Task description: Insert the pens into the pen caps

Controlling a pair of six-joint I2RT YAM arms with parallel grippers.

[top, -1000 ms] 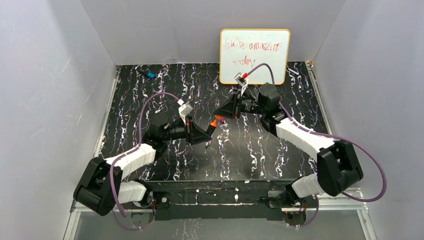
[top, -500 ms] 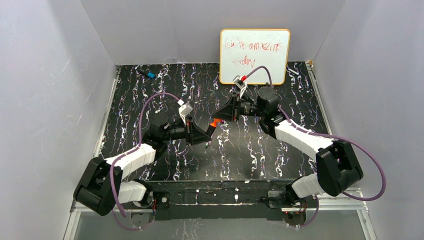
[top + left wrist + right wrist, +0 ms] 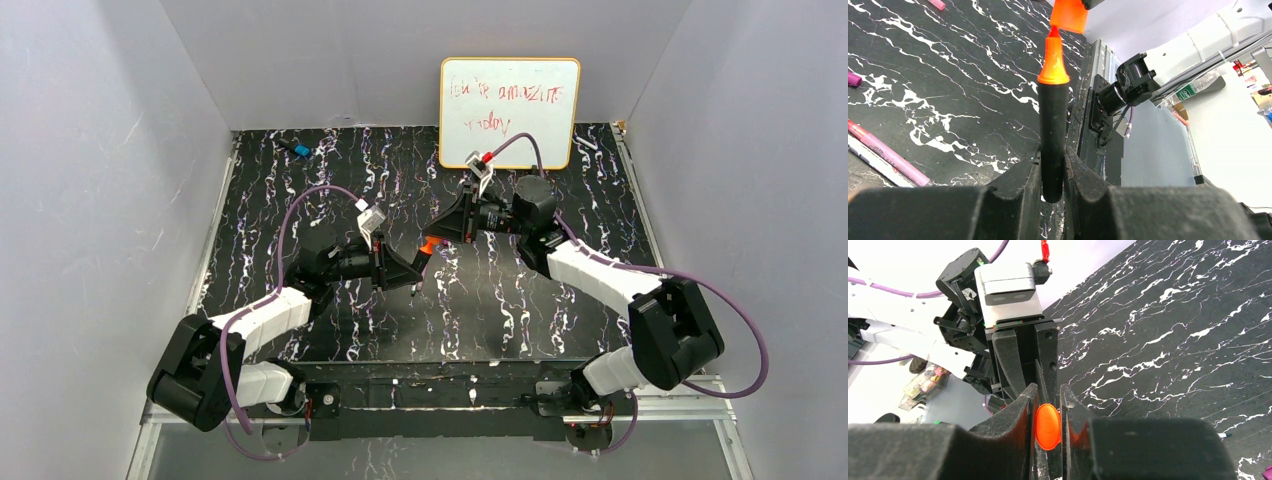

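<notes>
While both arms reach in from the near edge of the worktop [image 3: 480, 300], the left end effector [image 3: 1053, 167] is clamped tight on the black-bodied pen [image 3: 1053, 130], gripping the lower barrel with the orange tip aimed at the other arm. Right at that tip sits the orange cap [image 3: 1069, 15], open mouth facing the pen. The point is just at the cap's rim, barely in if at all, and the cap sits a touch off to the right in the left wrist view. The right end effector [image 3: 1048, 407] has that cap pinched between its pads, nose to nose with the left one above the middle of the worktop. Down on the surface by the left arm, a magenta pen [image 3: 890, 156] and a pale pen [image 3: 868, 159] lie side by side, with a magenta cap [image 3: 852, 79] a little apart from them. Farther back, a whiteboard [image 3: 510, 110] with red scribble leans against the rear wall, and a small blue-and-black item [image 3: 298, 149] rests near the far left corner.
</notes>
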